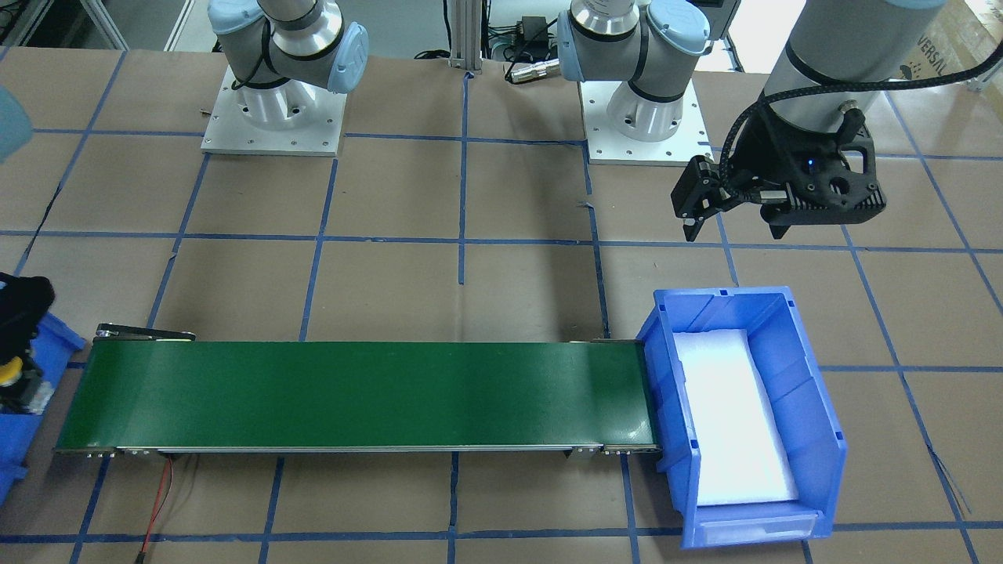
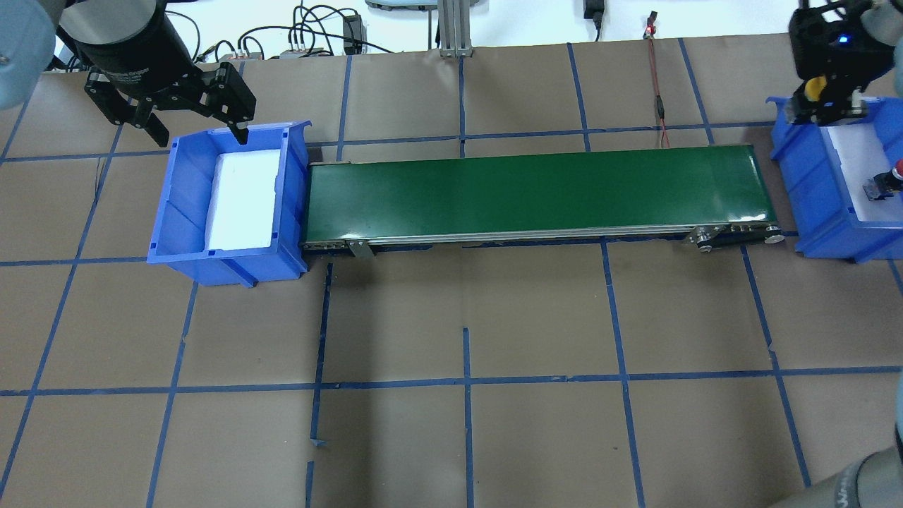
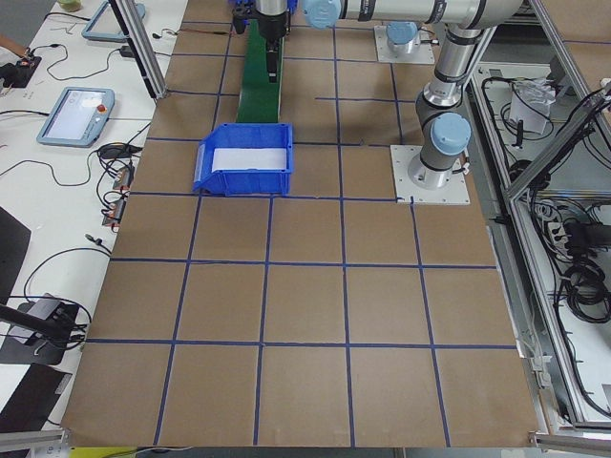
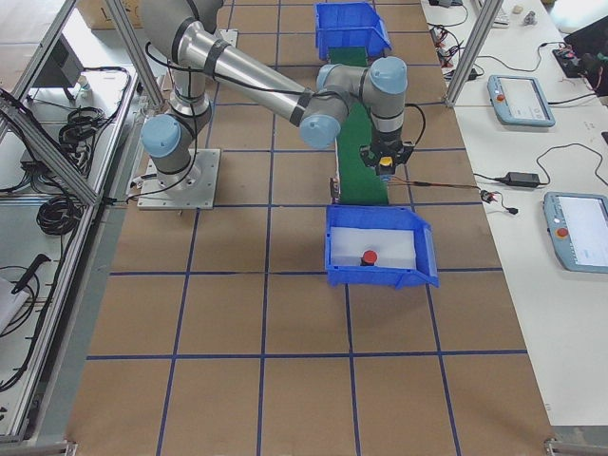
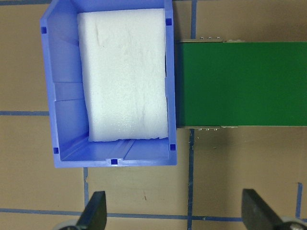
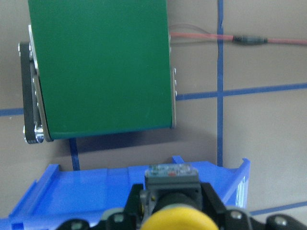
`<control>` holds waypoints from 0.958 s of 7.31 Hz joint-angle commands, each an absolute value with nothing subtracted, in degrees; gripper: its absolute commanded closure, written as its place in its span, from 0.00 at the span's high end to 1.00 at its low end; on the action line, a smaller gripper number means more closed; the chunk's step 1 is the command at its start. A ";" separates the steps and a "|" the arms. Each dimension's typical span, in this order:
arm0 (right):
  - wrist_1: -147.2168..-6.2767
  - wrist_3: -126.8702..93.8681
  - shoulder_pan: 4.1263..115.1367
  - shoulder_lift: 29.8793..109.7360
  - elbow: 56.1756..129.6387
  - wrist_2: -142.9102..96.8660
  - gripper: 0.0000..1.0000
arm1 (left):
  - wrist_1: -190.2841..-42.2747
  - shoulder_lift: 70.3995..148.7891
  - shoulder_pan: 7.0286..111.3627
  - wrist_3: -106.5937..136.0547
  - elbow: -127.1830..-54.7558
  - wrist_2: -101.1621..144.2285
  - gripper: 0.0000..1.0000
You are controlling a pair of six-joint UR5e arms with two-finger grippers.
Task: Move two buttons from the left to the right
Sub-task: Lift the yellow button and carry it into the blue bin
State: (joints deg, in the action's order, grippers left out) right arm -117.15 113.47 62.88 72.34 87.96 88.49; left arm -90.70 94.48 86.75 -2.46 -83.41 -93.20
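Worktop [image 2: 536,317]: brown, with a blue tape grid; a green conveyor belt [image 2: 529,197] runs parallel to the far edge, between two blue bins.

Left bin [image 2: 183,204]: toward the worktop's left edge, butted against the belt's left end; it holds a white foam pad [image 2: 243,201] with nothing on it.

Right bin [image 2: 811,190]: at the worktop's right edge, off the belt's right end; the red button [image 2: 887,182] stands on this bin's foam, cap up, apart from either arm; confirmed in the exterior right view [image 4: 369,256].

Right gripper [image 2: 822,99]: fingers clenched on the yellow button [image 2: 815,88], one finger on each side of the grey base, yellow cap towards the wrist camera [image 6: 175,220]; the button is held off the foam, over the right bin's belt-side rim near its far corner; the belt's end lies just beyond it in the wrist view.

Left gripper [image 2: 201,137]: fingers released and spread wide, grasping nothing; it hangs high over the left bin's near rim, on the side of the arms' bases; the wrist view shows both fingers [image 5: 96,211] over bare worktop beside the bin.
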 commanded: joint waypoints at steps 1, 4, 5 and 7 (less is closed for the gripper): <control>-117.07 124.49 52.77 69.90 87.80 84.50 0.07 | -90.70 94.48 86.75 -2.46 -83.41 -93.25 1.00; -118.20 126.38 52.29 61.20 89.03 84.55 0.07 | -90.79 94.40 86.75 -2.55 -83.41 -93.16 1.00; -119.69 126.13 52.29 59.87 88.95 84.55 0.08 | -90.79 94.48 86.75 -2.46 -83.41 -93.08 1.00; -119.88 125.42 52.29 58.89 89.03 84.46 0.20 | -90.70 94.48 86.75 -2.55 -83.41 -93.08 1.00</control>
State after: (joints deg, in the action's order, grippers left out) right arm -119.58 125.66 52.32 59.73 89.02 84.38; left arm -90.77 94.44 86.75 -2.53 -83.41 -93.13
